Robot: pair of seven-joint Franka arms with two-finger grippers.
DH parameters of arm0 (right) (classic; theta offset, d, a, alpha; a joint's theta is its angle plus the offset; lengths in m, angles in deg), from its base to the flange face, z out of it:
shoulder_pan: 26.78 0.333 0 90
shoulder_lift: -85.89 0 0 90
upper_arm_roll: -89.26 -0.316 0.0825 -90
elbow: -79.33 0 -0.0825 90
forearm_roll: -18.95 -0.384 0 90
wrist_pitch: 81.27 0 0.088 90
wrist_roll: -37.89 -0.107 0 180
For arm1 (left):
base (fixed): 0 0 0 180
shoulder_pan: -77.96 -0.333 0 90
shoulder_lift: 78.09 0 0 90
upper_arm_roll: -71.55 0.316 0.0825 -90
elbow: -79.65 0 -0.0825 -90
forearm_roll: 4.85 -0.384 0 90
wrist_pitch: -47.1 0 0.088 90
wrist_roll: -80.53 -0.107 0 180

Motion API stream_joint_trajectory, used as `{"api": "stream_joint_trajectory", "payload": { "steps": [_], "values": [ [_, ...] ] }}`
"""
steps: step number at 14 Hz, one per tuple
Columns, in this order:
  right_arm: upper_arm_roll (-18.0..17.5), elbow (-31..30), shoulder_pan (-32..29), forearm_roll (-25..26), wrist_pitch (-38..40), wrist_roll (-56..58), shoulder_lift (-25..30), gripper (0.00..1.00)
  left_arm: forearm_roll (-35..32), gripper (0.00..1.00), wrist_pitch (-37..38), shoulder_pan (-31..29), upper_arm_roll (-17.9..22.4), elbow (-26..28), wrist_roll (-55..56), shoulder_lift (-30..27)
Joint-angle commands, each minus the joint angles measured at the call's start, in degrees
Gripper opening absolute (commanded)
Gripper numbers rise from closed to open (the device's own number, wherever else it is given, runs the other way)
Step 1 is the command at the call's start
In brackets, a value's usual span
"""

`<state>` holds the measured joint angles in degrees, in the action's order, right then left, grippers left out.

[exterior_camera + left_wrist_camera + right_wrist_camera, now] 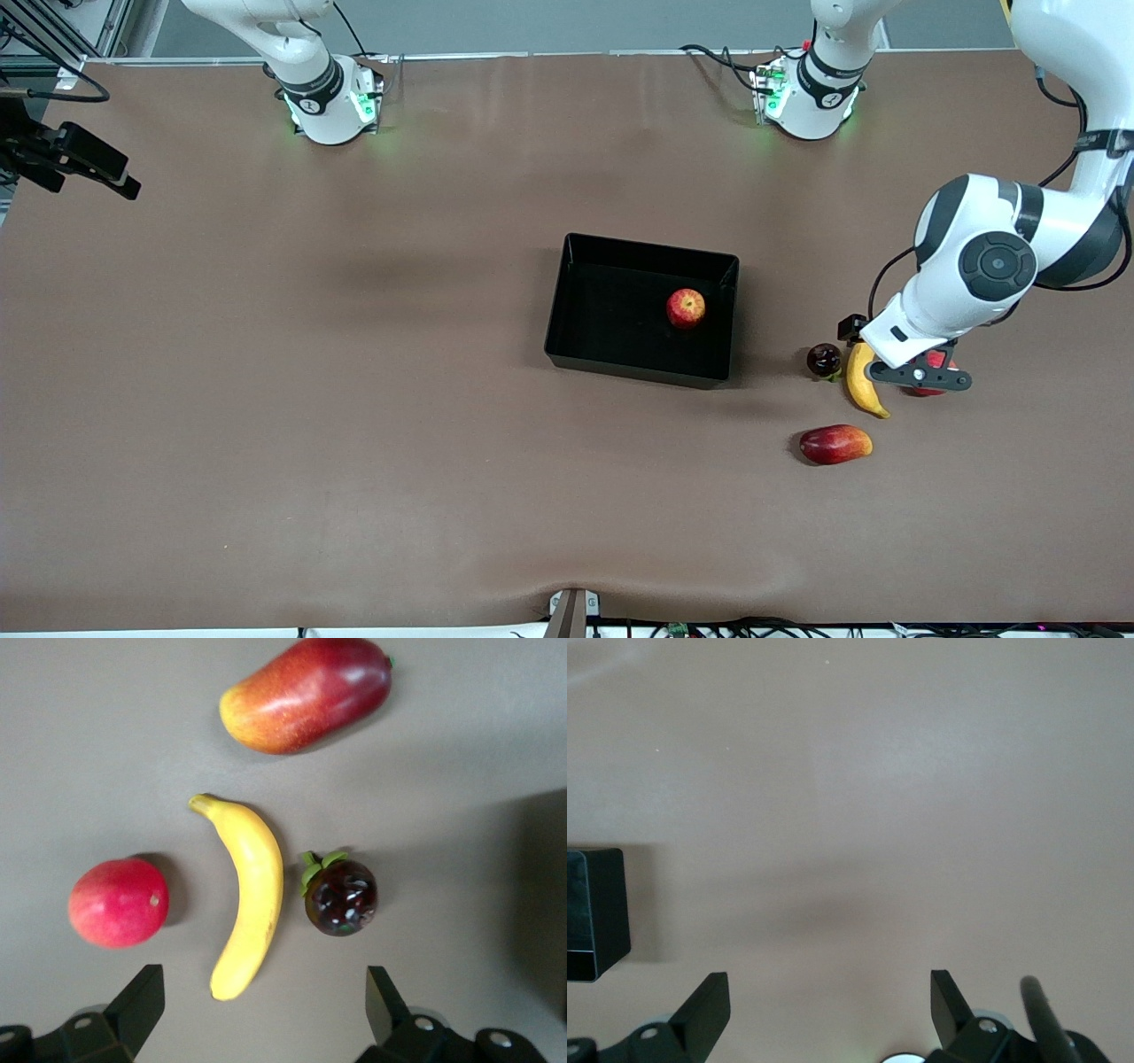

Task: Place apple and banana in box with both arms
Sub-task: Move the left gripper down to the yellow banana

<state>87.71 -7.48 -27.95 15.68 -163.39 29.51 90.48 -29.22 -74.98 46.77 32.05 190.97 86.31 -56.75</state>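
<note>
- Apple in box, toward the left arm's end of it, resting on the box floor.
- Banana on table, outside box, toward left arm's end; lies betw. dark purple fruit and pink-red round fruit, not touching either.
- Mango-like fruit nearer front cam than banana, just off its tip.
- Left gripper up over the banana / round-fruit cluster, fingers spread wide, holding nothing; banana roughly centred in the gap, below it, no contact.
- Right gripper over bare table, fingers apart, empty; corner of box seen at edge of right wrist view. Right arm waiting, well apart from fruit.
</note>
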Motion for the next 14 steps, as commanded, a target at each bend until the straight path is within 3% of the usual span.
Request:
{"api": "stream_joint_trajectory", "payload": {
  "steps": [1, 6, 9, 10, 11, 14],
  "values": [
    [0.5, 1.2, 1.6, 1.9, 0.0, -0.3, -0.1, 1.0, 0.0, 1.0, -6.0, -5.6, -0.8, 3.0, -12.6, 2.2],
    [0.8, 1.1, 0.6, 1.6, 0.4, 0.0, 0.0, 1.0, 0.0, 1.0, -11.1, -8.0, -0.7, 6.9, -16.6, 4.2],
    [0.8, 1.3, 0.0, 1.9, 0.3, 2.8, 0.0, 1.0, -3.3, 1.0, -15.7, -8.1, -0.6, 9.7, -16.5, 4.8],
    [0.8, 1.4, 0.1, 2.1, 0.1, 6.1, 0.0, 1.0, -4.2, 0.88, -15.9, -8.1, -0.6, 9.9, -16.2, 5.2],
    [0.9, 1.3, -0.1, 2.1, -0.1, 7.0, 0.0, 1.0, -4.2, 0.84, -16.0, -8.2, -0.5, 9.9, -16.1, 6.1],
    [4.7, 0.9, 0.0, 1.3, 0.0, 11.1, -0.8, 1.0, -6.9, 0.83, -18.2, -8.9, -0.5, 10.4, -15.8, 7.9]
  ]
}}
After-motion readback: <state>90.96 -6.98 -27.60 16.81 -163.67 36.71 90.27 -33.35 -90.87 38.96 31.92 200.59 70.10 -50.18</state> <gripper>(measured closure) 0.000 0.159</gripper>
